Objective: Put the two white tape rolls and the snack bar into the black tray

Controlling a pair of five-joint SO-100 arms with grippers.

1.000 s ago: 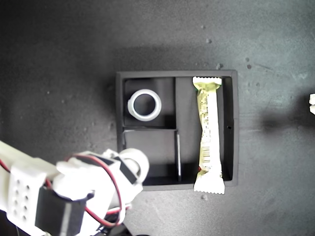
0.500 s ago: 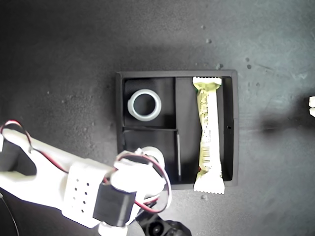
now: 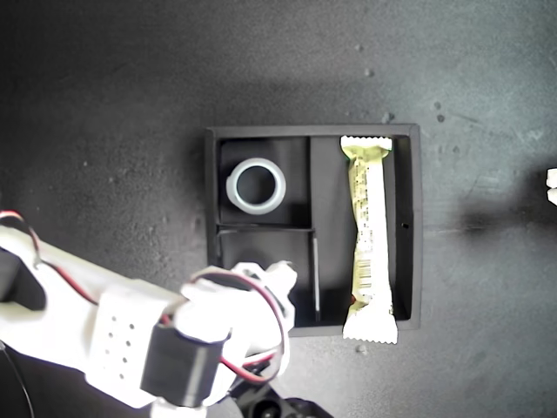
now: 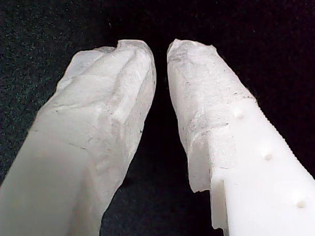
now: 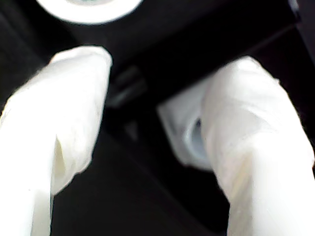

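Since a moment ago my second gripper (image 3: 280, 277) has shifted a little over the black tray (image 3: 414, 228), jaws now spread, and the thicker tape roll (image 5: 189, 138) lies loose against one finger in the small compartment nearest that arm, apparently released. The snack bar (image 3: 368, 237) fills the long compartment; the wider tape roll (image 3: 256, 185) sits in the far small one. My first gripper (image 4: 161, 49) is nearly closed, empty.

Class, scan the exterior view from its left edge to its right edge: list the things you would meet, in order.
Arm of my second gripper → white tape roll in a small compartment of the black tray → snack bar in the long compartment → a small white object at the right edge, too cut off to identify.
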